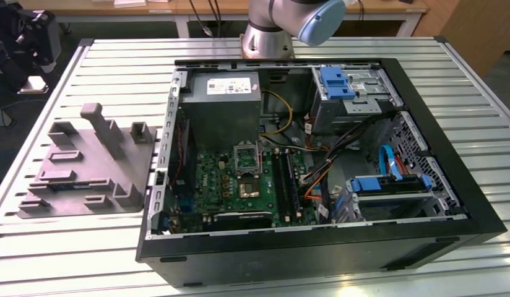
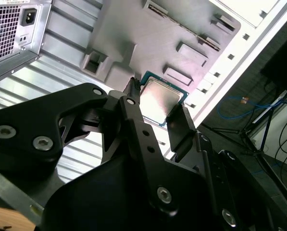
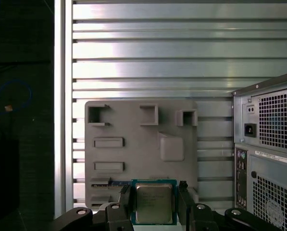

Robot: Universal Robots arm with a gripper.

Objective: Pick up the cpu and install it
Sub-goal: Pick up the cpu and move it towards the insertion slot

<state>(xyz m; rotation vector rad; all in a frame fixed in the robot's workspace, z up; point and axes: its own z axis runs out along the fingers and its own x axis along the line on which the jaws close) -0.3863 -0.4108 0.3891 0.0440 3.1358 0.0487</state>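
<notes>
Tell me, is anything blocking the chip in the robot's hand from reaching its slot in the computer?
Nothing visible does. The small silver-topped square cpu is gripped in the black hand, and in the exterior view the dark square socket on the green motherboard lies uncovered; cables run to the exterior view's right of it.

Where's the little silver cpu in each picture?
Second wrist view: the cpu is held in the gripper, in front of the grey tray.
First wrist view: the cpu, in the gripper, overlaps the grey tray's edge.
Exterior view: the shared landmark, the grey tray, lies on the exterior view's left.
</notes>
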